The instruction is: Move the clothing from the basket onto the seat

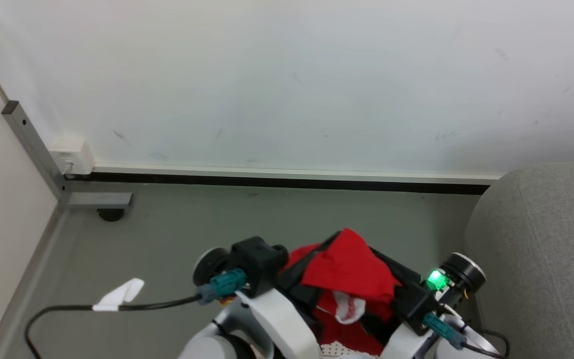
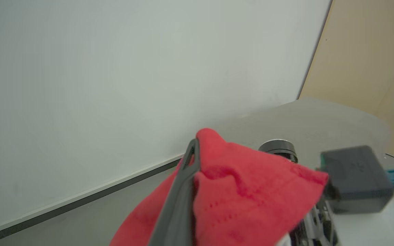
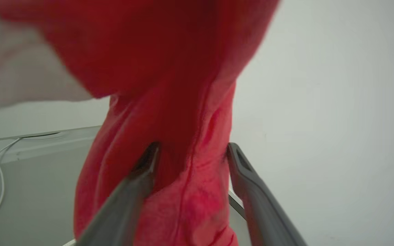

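The red clothing (image 1: 349,271) hangs bunched in the air between my two grippers, above the grey floor, with a white-trimmed piece (image 1: 349,306) dangling under it. My left gripper (image 1: 329,242) reaches in from the lower left and is shut on the fabric; in the left wrist view one dark finger (image 2: 183,184) shows against the red cloth (image 2: 245,191), which covers the other. My right gripper (image 3: 190,150) is open around a thick fold of the clothing (image 3: 183,191). The grey seat (image 1: 541,249) stands just to the right. The basket is only just in view at the bottom edge of the head view.
A white wall with a dark baseboard (image 1: 287,179) runs across the back. A metal frame leg (image 1: 33,144) and a wall socket (image 1: 70,157) are at the left. A black cable with a white tag (image 1: 117,296) hangs above the floor at the lower left.
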### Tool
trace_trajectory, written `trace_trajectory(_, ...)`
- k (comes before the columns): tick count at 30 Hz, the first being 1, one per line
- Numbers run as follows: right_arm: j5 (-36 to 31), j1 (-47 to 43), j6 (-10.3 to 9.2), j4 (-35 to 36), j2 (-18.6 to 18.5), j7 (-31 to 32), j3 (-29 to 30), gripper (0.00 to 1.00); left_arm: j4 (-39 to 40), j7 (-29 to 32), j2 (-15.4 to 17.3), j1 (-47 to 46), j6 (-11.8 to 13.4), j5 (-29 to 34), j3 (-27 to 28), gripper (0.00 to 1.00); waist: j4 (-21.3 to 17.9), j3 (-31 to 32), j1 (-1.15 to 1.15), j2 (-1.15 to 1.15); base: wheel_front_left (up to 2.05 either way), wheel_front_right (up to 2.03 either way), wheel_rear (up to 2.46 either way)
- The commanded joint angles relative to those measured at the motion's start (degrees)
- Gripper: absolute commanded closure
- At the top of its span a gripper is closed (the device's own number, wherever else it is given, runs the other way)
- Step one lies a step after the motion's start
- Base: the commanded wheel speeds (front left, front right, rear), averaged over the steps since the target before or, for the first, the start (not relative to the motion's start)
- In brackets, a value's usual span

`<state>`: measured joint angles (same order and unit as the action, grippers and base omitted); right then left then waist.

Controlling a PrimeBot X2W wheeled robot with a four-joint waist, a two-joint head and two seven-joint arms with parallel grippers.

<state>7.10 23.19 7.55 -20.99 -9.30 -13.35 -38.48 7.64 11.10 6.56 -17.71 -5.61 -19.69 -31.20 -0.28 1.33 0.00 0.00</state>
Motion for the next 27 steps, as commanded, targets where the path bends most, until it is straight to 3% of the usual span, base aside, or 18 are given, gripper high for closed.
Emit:
trace_trajectory(1, 0.91, 1.71, -0.12, -2.09, 0.33, 0.02, -0.92, 0.0, 0.2, 0.25, -0.17, -0.53, -0.38, -1.31, -0.62, 1.0, 0.2, 0.02, 0.0, 0.0, 0.0, 0.0, 0.0)
trace_trajectory(2, 1.76, 2.59, -0.12, -4.01, 0.9, 0.48, -2.04, 0.0, 0.22, 0.23, -0.37, -0.63, -0.43, -1.68, -1.11, 1.0, 0.36, 0.07, 0.0, 0.0, 0.0, 0.0, 0.0)
trace_trajectory(3, 2.71, 3.44, -0.12, -5.84, 1.27, 0.62, -2.96, 0.55, 0.15, 0.21, -0.46, -0.76, -0.63, -1.76, -1.5, 1.0, 0.56, 0.09, 0.0, 0.0, 0.0, 0.0, 0.0)
trace_trajectory(4, 4.01, 4.23, -0.12, -7.64, 1.41, 1.24, -4.28, 1.0, 0.07, 0.13, -0.62, -0.87, -0.7, -2.12, -1.81, 1.0, 0.82, 0.14, 0.0, 0.0, 0.0, 0.0, 0.0)
trace_trajectory(8, 10.82, 5.81, -0.13, -11.33, 1.95, 0.12, -5.45, 1.0, -0.71, -0.65, -0.57, -0.82, 0.14, -2.93, -0.77, 1.0, 1.75, 0.18, 0.0, 0.0, 0.0, 0.0, 0.0)
trace_trajectory(14, 19.67, 6.26, -0.13, -12.42, 0.96, -1.14, -3.39, 1.0, -3.0, -2.22, 1.99, 0.44, 1.7, -2.07, 2.14, 1.0, 2.23, -0.33, 0.0, 0.0, 0.0, 0.0, 0.0)
trace_trajectory(16, 21.46, 6.77, -0.13, -12.31, 0.3, -1.43, -2.3, 1.0, -4.11, -3.7, 3.07, 0.68, 2.09, -0.61, 2.35, 0.54, 2.11, -0.55, 0.0, 0.0, 0.0, 0.0, 0.0)
trace_trajectory(17, 22.41, 7.09, -0.13, -12.21, 0.03, -1.42, -1.54, 1.0, -4.78, -4.38, 3.13, 1.24, 2.06, -0.37, 2.16, 0.0, 2.02, -0.65, 0.0, 0.0, 0.0, 0.0, 0.0)
trace_trajectory(27, 22.49, 10.0, -0.12, -12.73, -2.16, -1.8, 6.64, 1.0, -10.91, -11.68, 3.73, 6.64, 1.79, 1.63, -0.95, 0.0, 0.85, -0.97, 0.0, 0.0, 0.0, 0.0, 0.0)
